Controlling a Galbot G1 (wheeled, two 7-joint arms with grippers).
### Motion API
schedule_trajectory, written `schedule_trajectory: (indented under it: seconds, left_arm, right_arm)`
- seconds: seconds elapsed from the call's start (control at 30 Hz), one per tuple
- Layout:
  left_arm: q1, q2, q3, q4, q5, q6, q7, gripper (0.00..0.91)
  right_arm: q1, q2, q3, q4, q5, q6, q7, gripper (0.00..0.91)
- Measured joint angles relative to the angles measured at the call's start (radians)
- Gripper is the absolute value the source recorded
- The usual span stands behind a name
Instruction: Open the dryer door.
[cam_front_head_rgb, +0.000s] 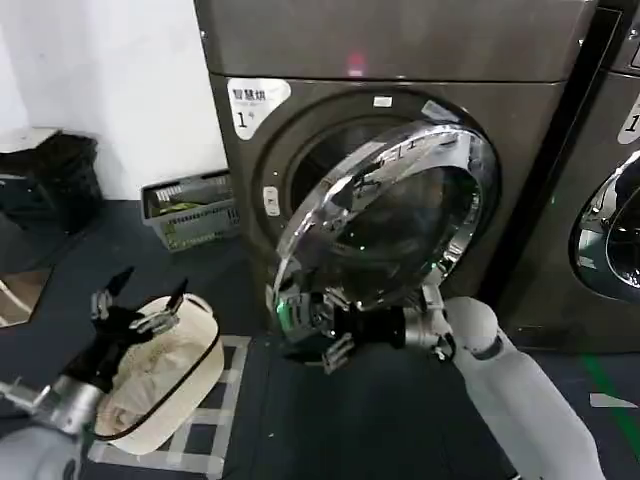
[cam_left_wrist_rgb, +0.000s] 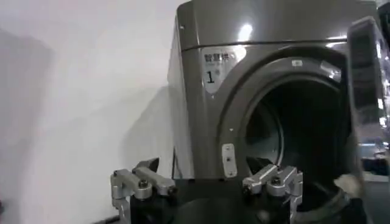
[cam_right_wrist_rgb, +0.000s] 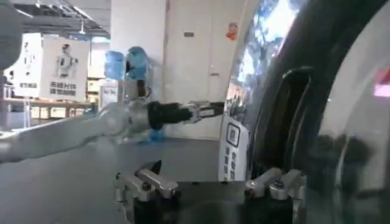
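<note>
I judge the job mostly done. The dryer door (cam_front_head_rgb: 385, 215) has swung well clear of the machine's front, hinged on its right side, with its free left edge now out toward me. Behind it I can see the dark mouth of the drum (cam_left_wrist_rgb: 298, 131) open, just right of the white "1" sticker (cam_front_head_rgb: 254, 103). What may be left is swinging the door wider to the right, then pulling my arm away; whether it needs more travel is my call, not something I can read off the views.

My right gripper (cam_front_head_rgb: 312, 322) sits low at the near left edge of the door, just under the chrome ring. Its fingers (cam_right_wrist_rgb: 146, 182) are spread apart with nothing pinched between them. From the head view it looks to be touching or just beside the rim, but I cannot tell which. In the wrist view the door's outer face rises close alongside it.

My left gripper (cam_front_head_rgb: 140, 305) waits well off to the left, raised over a white laundry basket (cam_front_head_rgb: 165, 385) on the floor, its fingers spread and empty. A grey basket (cam_front_head_rgb: 192, 208) stands farther back against the wall.
</note>
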Motion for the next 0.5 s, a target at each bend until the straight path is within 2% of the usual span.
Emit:
schedule_trajectory:
  seconds: [0.5]
  left_arm:
    - [-0.092,0.163,0.085,0.063,-0.088,-0.008,0.031,0.907]
  right_arm:
    - [-0.064,-0.064,0.076,0.027,0.010,0.003,-0.147,0.907]
